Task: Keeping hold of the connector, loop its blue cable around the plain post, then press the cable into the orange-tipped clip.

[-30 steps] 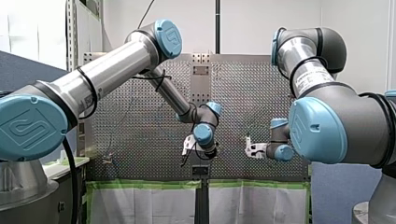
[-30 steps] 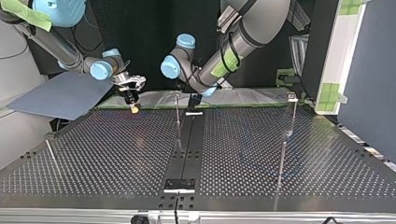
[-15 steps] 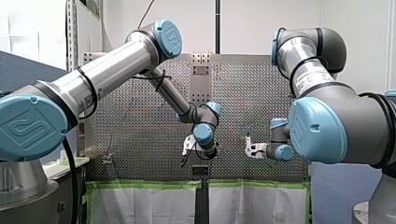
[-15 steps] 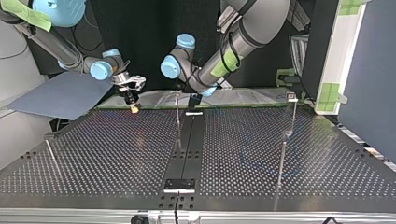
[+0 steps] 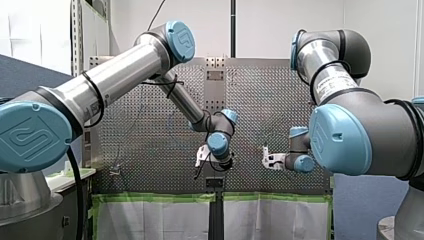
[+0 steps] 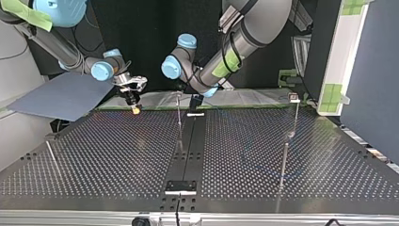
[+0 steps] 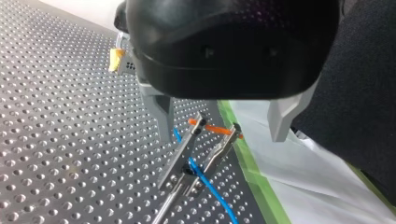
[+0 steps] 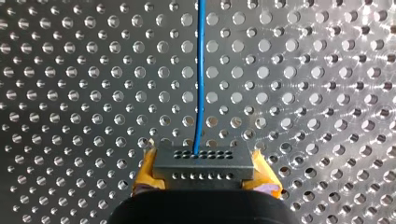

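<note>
Now, connector between my right fingers, blue cable ahead.

White wall, perforated metal table, green-taped white sheeting

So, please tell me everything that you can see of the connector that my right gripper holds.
The connector is a small dark grey block, apparently plastic, with two rows of small holes. It sits level between the yellow pads of my right gripper, which is shut on its two ends. One thin blue cable leaves a hole near the middle of the row farther from the gripper and runs straight ahead over the perforated table. The gripper hides its rear part.
</note>
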